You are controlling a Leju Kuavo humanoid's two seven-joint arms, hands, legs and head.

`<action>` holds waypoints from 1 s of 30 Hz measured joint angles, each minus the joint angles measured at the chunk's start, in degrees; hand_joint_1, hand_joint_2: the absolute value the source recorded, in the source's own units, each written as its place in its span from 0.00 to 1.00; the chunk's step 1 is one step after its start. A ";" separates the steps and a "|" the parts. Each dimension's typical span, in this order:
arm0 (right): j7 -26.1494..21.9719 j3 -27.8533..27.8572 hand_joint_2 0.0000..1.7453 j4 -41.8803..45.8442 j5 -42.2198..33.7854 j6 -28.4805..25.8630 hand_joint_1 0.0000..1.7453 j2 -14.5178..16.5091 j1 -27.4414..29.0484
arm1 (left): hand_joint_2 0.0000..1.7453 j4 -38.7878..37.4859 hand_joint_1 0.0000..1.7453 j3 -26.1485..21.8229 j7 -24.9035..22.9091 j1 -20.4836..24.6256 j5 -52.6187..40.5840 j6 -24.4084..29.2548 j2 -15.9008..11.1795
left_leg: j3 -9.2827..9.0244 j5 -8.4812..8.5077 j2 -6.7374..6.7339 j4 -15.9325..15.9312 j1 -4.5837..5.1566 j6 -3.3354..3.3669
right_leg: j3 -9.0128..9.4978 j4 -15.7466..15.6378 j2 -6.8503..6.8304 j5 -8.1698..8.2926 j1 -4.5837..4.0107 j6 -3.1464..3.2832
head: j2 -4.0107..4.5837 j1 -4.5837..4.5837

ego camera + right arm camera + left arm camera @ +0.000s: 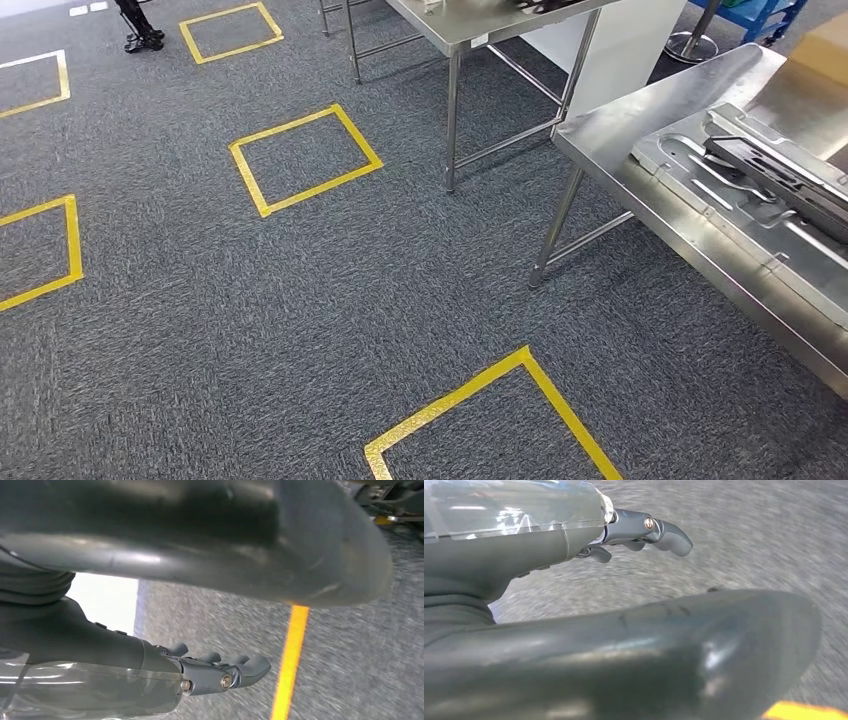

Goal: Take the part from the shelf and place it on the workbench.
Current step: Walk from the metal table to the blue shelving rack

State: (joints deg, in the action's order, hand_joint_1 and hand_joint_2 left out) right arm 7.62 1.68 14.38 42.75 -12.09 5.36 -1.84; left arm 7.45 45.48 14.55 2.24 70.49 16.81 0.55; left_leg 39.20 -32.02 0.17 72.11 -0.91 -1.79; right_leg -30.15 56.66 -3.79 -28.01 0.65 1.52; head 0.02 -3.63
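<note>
A steel workbench (640, 125) stands at the right of the head view. On it lies a silver pressed metal panel (745, 235), with a darker part (790, 180) on top of it. My left hand (549, 550) hangs over grey carpet; its fingers (664, 532) are stretched out, the thick thumb (649, 655) is apart from them, and nothing lies between. My right hand (100, 645) hangs the same way over the carpet, fingers (245, 670) extended and the thumb (200, 530) apart, holding nothing.
A second steel table (470, 30) stands at the back, its legs on the carpet. Yellow tape squares (305, 160) mark the floor, one close in front (480, 410). A cardboard box (825, 45) sits on the workbench's far end. A dark stand foot (140, 35) is at the back left.
</note>
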 joint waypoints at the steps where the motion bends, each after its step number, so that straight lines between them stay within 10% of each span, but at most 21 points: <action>1: -0.20 0.54 0.00 -0.33 0.02 -0.12 0.00 0.01 0.06 | 0.00 -0.01 0.00 0.00 -0.66 -0.07 0.20 0.13 -0.26 | -2.21 1.85 -0.68 -3.77 -0.13 -0.06 | 0.07 0.04 -0.49 -0.08 0.03 -0.12 | 0.00 0.00; 5: -2.41 1.32 0.00 -0.89 2.03 -0.21 0.00 0.69 -1.14 | 0.00 -0.02 0.00 0.00 -1.23 0.49 1.20 0.70 -1.24 | -7.98 4.81 -4.66 -14.99 0.55 1.14 | 0.63 0.25 -2.19 -0.54 -0.37 -1.40 | 0.00 0.01; 9: -1.73 1.05 0.00 -0.93 5.36 1.97 0.00 1.83 -3.62 | 0.00 -0.12 0.00 0.55 -0.11 0.83 0.45 5.21 -0.05 | -8.13 5.65 -2.16 -15.64 0.51 2.86 | 0.26 2.18 -0.73 -2.25 0.00 -2.80 | 0.00 0.01; 12: -0.10 0.25 0.00 -0.98 7.36 2.85 0.00 2.24 -4.30 | 0.00 -0.21 0.00 2.22 -0.67 1.65 -1.57 15.35 4.75 | -7.87 6.11 -0.04 -15.70 0.87 3.84 | -4.73 12.81 3.12 -7.82 0.18 -3.03 | 0.00 0.02; 14: 0.54 -0.45 0.00 -1.06 8.37 2.92 0.00 2.38 -4.34 | 0.00 0.12 0.00 3.22 -2.19 1.78 -2.25 18.51 7.64 | -7.72 6.17 1.84 -15.52 1.18 4.02 | -7.27 17.46 3.59 -8.53 0.09 -2.93 | 0.00 0.02; 18: 1.20 -1.10 0.00 -1.31 8.66 2.47 0.00 2.63 -4.00 | 0.00 0.71 0.00 4.94 -6.25 2.23 -3.10 18.34 9.75 | -7.86 6.05 5.19 -15.14 1.34 3.76 | -2.65 5.28 6.29 -0.75 0.09 -2.14 | 0.00 0.02; 22: 1.39 -1.16 0.00 -1.51 8.49 2.15 0.00 2.74 -4.04 | 0.00 0.89 0.00 5.91 -8.17 2.35 -3.33 17.46 9.97 | -7.09 6.04 6.84 -14.87 1.28 2.56 | -1.18 1.09 6.92 0.40 0.01 -1.42 | 0.00 0.01; 25: 1.54 -1.16 0.00 -1.55 8.38 1.09 0.00 3.05 -3.83 | 0.00 0.91 0.00 6.46 -10.90 2.49 -3.48 16.89 9.99 | -5.24 3.45 3.52 -10.94 1.29 1.71 | -0.80 0.23 4.81 0.75 0.24 -0.37 | 0.00 0.00; 28: 1.99 -1.16 0.00 -1.69 8.60 0.56 0.00 3.11 -3.39 | 0.00 0.92 0.00 7.02 -12.37 2.57 -3.49 16.64 9.99 | 0.13 -1.89 0.72 0.11 0.81 0.96 | -0.74 0.16 2.37 0.59 0.02 -0.07 | 0.00 -0.01; 30: 2.20 -1.16 0.00 -1.80 8.66 0.58 0.00 3.08 -3.25 | 0.00 0.92 0.00 7.22 -12.61 2.50 -3.49 16.51 9.99 | 0.81 -1.38 0.29 1.47 0.41 0.58 | -0.70 0.22 0.73 0.43 0.02 -0.24 | 0.00 0.00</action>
State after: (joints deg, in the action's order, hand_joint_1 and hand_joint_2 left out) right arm 9.82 0.52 12.58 51.41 -11.51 8.44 -5.10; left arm 8.37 52.71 1.93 4.74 67.00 33.32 10.54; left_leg 40.02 -33.40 0.46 73.58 -0.50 -1.21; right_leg -30.85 56.88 -3.06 -27.58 0.68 1.28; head 0.02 -3.63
